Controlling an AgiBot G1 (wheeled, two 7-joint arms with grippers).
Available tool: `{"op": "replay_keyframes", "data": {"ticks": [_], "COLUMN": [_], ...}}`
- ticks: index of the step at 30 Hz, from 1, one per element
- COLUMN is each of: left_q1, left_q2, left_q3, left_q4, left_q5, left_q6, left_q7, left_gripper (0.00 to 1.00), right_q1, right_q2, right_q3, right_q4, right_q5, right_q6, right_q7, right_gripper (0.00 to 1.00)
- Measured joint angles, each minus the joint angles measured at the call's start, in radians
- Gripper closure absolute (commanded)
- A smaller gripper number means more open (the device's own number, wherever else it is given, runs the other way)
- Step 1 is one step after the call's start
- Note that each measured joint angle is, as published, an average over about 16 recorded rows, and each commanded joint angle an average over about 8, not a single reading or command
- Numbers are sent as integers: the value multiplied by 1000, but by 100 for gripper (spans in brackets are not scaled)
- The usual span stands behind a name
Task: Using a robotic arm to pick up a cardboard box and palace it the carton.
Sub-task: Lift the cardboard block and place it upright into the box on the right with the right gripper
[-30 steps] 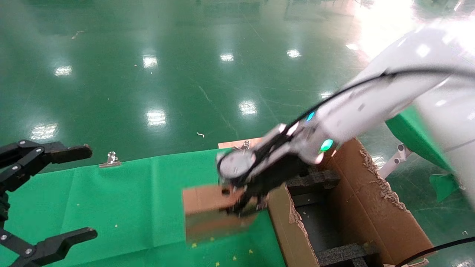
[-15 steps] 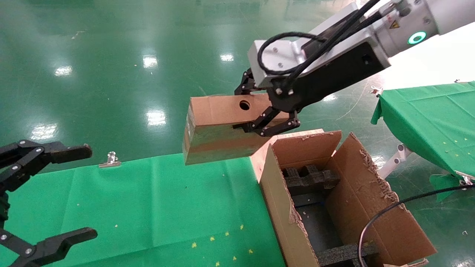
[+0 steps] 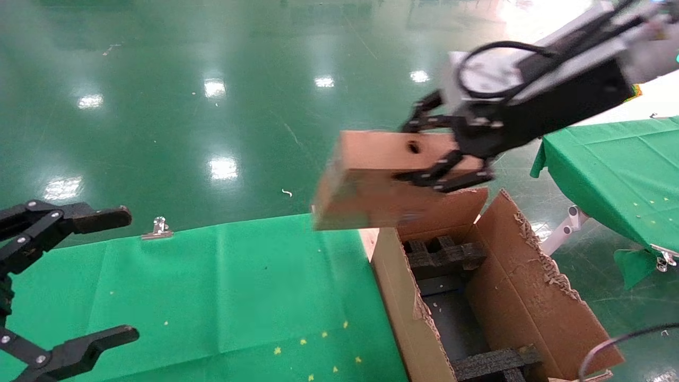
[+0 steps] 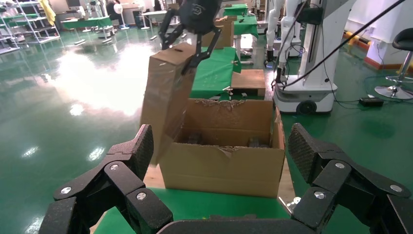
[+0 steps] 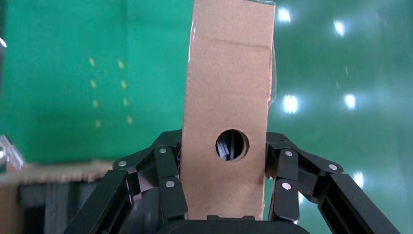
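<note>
The cardboard box (image 3: 371, 180), small and brown with a round hole, hangs in the air over the far-left corner of the carton (image 3: 530, 286). My right gripper (image 3: 411, 154) on the white robotic arm is shut on the box's end, one finger on each side. In the right wrist view the box (image 5: 229, 87) stands between the fingers (image 5: 168, 170) of that gripper (image 5: 224, 141). The left wrist view shows the box (image 4: 165, 102) tilted above the carton (image 4: 224, 165). My left gripper (image 3: 127, 275) stays open and empty at the table's left edge.
A green cloth (image 3: 212, 297) covers the table left of the carton, held by a metal clip (image 3: 158, 227) at its far edge. Black foam dividers (image 3: 445, 254) sit inside the carton. A second green table (image 3: 610, 164) stands at the right, above the shiny green floor.
The right gripper lifted the box off the green cloth, then carried it right to above the carton's edge. The left gripper has not moved.
</note>
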Motion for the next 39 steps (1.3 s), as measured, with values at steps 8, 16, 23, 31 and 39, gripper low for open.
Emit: {"op": "replay_keyframes", "data": {"ticks": [8,16,23,31,39], "left_q1": [0,0,0,0,0], "left_q2": [0,0,0,0,0], "left_q3": [0,0,1,1,1], "left_q4": [0,0,0,0,0], "left_q5": [0,0,0,-1,-1], "left_q6": [0,0,0,0,0], "left_q7": [0,0,0,0,1], "left_gripper": [0,0,0,0,0], "right_q1": [84,109,97,60,6], "right_q2": [99,155,179,234,346], "right_q3": [-138,-254,-346,-408,-429], "right_q4": [-96,-177,-225,-228,-107], "right_q5": [-28,-13,35,86,109], "right_q6": [2,1,11,84,237], "right_q7": [-80,-110,-33,166,426], "right_gripper": [100,100,100,100,100]}}
